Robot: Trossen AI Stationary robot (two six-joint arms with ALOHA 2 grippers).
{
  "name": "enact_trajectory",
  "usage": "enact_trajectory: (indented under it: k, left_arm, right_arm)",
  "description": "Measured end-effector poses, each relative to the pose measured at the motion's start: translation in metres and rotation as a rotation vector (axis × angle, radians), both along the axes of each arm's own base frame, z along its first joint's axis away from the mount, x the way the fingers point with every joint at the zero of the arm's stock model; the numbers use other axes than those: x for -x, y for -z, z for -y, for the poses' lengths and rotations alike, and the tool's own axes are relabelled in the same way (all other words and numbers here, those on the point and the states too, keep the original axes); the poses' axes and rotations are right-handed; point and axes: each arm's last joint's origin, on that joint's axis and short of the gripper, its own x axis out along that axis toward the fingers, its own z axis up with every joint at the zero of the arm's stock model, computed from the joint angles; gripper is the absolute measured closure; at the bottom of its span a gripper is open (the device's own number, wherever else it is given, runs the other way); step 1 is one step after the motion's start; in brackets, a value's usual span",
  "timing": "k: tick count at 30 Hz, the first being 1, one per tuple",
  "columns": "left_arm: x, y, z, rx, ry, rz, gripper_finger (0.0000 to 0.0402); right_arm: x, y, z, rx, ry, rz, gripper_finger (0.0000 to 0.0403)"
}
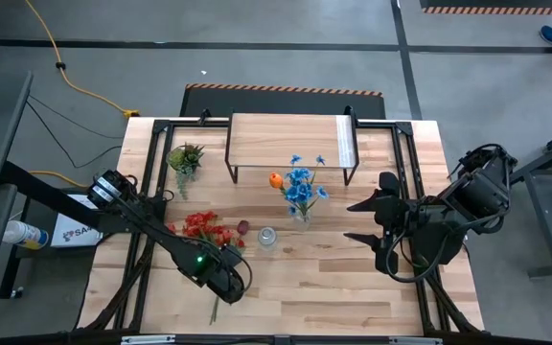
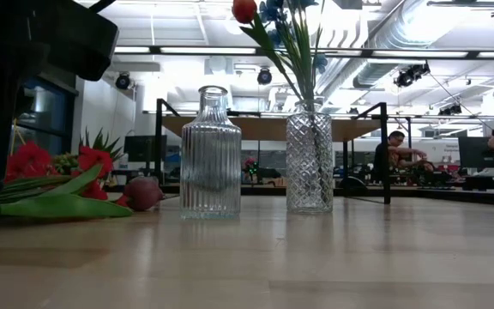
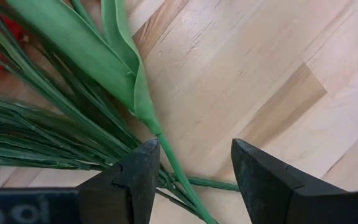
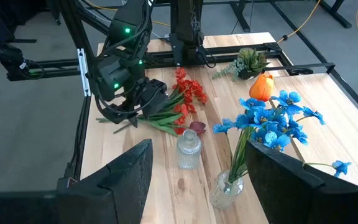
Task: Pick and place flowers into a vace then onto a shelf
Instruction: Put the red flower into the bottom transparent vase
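Note:
The red-bloomed bunch [image 1: 204,230] lies flat on the table, with its green stems [image 3: 55,124] running toward the near edge. My left gripper [image 3: 194,149] is open and low over the stem ends [image 1: 226,281]; several stems pass between its fingers. The dark maroon tulip [image 1: 243,227] lies beside an empty ribbed glass bottle [image 1: 266,237]. The blue-bloomed bunch [image 1: 301,187] and the orange tulip [image 1: 275,179] stand in a cut-glass vase [image 2: 309,163]. My right gripper [image 1: 364,220] waits open to the right of that vase. My left gripper comes at the stem ends of the red bunch from above, with its fingers across them. One finger [image 3: 135,180] lies over the mass of stems; I cannot tell whether it touches them. The stems rest on the table.
The shelf [image 1: 290,144] stands at the far middle of the table, just behind the vase. A small green leafy tuft [image 1: 185,158] sits to the left of the shelf. There is bare wood along the near edge and the right side [image 1: 353,287]. People work in the room beyond.

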Motion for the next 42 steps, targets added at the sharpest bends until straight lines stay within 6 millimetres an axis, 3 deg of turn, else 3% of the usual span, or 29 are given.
enact_trajectory:
  k: [19,28,42]
  left_arm:
    - [-0.002,-0.001,0.002,0.023,0.015,0.018,0.0170]
    - [-0.007,0.024,0.007,0.018,0.030,-0.054,0.0170]
    - [-0.008,0.026,0.007,0.020,0.011,-0.055,0.0170]
  right_arm:
    - [0.000,0.000,0.000,0.000,0.000,0.000,0.0158]
    - [0.000,0.000,0.000,-0.001,-0.001,0.000,0.0158]
    - [0.000,0.000,0.000,-0.001,0.000,0.001,0.0158]
